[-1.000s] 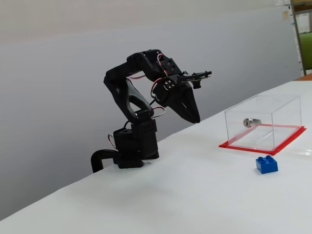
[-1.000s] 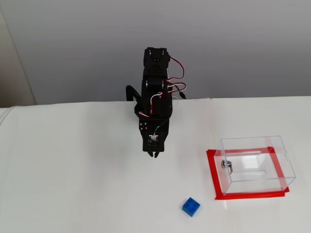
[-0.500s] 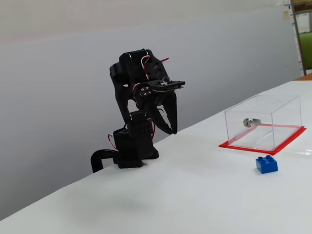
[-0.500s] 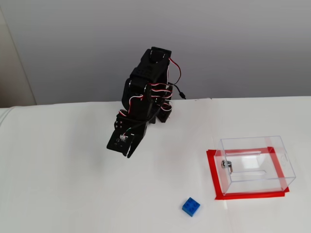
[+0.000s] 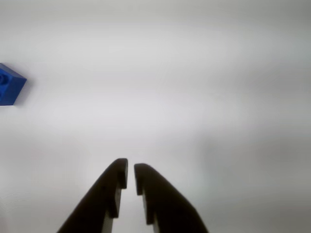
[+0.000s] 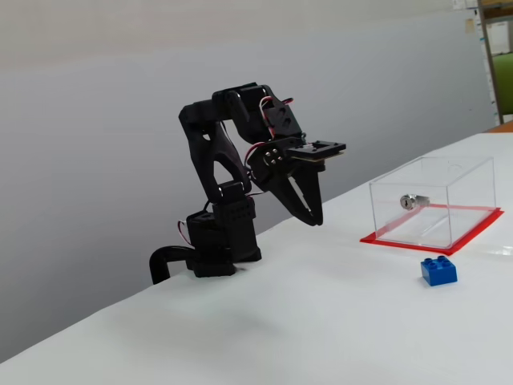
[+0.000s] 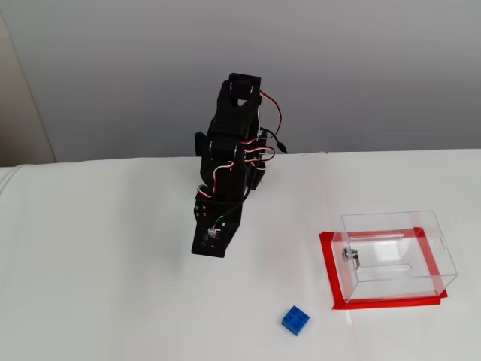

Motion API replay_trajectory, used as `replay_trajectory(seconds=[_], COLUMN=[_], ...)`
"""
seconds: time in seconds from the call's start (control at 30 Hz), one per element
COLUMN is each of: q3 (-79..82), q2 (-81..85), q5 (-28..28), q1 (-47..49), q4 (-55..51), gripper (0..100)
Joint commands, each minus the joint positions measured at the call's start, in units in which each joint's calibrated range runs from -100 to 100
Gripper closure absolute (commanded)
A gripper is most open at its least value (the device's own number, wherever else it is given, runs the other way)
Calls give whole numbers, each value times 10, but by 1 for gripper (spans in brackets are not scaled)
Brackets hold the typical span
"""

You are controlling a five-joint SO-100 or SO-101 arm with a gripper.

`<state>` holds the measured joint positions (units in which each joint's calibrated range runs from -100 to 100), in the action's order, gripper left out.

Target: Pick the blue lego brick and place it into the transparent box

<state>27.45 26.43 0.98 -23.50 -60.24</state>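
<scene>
The black arm (image 6: 228,192) stands at the rear of the white table (image 7: 113,301), its gripper (image 6: 313,216) raised clear of the surface and pointing downward. In the wrist view, the gripper (image 5: 130,170) shows its jaws nearly pressed together, with only a thin slit between the tips and nothing held. The blue lego brick (image 7: 295,320) lies on the table, studs up, just beside the red base of the transparent box (image 7: 394,252) and well apart from the gripper; it appears at the left edge of the wrist view (image 5: 9,85). The side fixed view shows the brick (image 6: 438,270) in front of the box (image 6: 433,200), whose silver lock (image 6: 410,200) sits on one wall.
</scene>
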Motion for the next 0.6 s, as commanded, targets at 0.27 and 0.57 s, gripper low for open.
replay_trajectory(seconds=[0.27,0.57], q3=[-105,-108], q2=[-56,-89], q5=[0,1], q1=[159,223], q4=[10,11], gripper=[98,98])
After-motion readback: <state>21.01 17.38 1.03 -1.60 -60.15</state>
